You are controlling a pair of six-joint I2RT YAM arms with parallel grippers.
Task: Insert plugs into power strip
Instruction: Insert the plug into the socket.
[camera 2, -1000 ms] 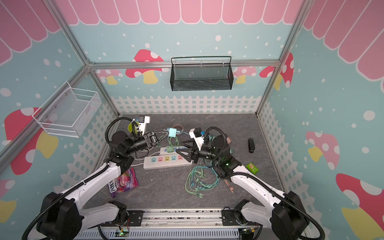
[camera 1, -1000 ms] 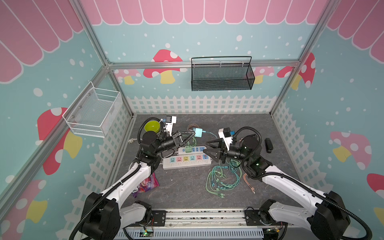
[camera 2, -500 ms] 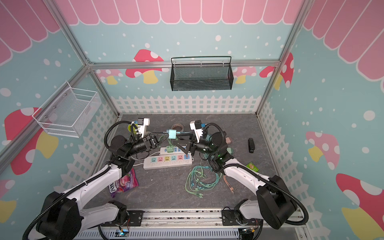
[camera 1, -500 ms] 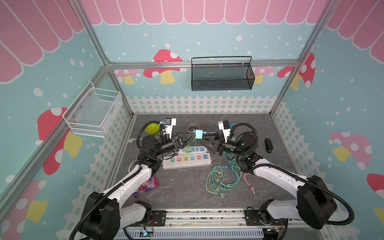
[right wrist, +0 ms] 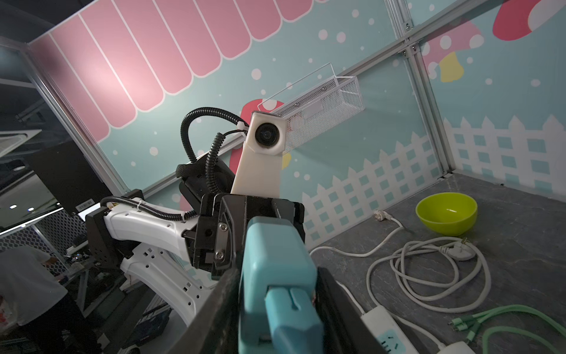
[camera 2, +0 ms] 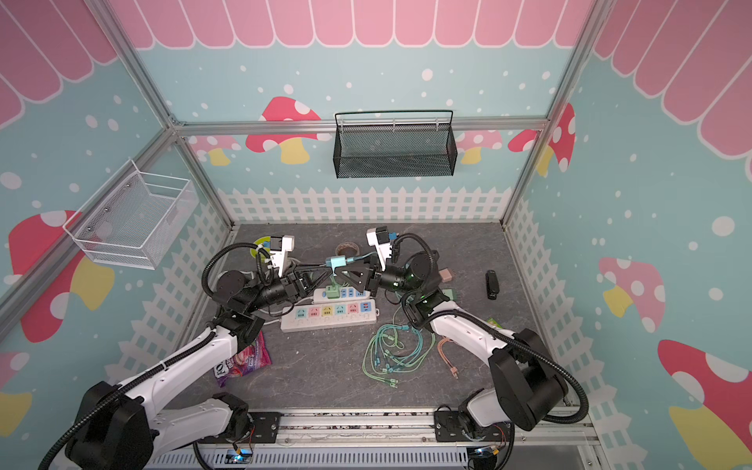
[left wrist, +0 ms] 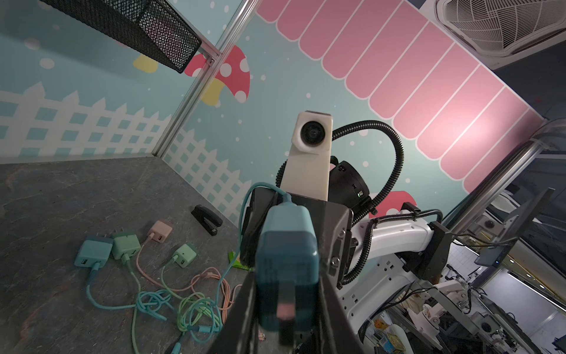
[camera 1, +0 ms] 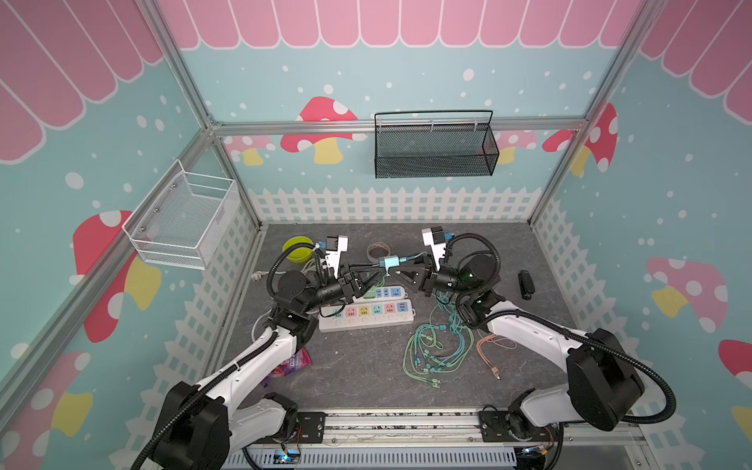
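The teal plug [camera 1: 389, 261] is held in mid-air. The left gripper [camera 1: 380, 266] is clamped on its pronged end and the right gripper [camera 1: 398, 267] is closing on its cable end, both directly above the power strips [camera 1: 366, 313]. A top view shows a snack packet [camera 2: 244, 360] under the left arm, lettered "FO", the rest unreadable. The left wrist view shows four loose plugs [left wrist: 124, 246] beyond the right gripper, mostly hidden from above.
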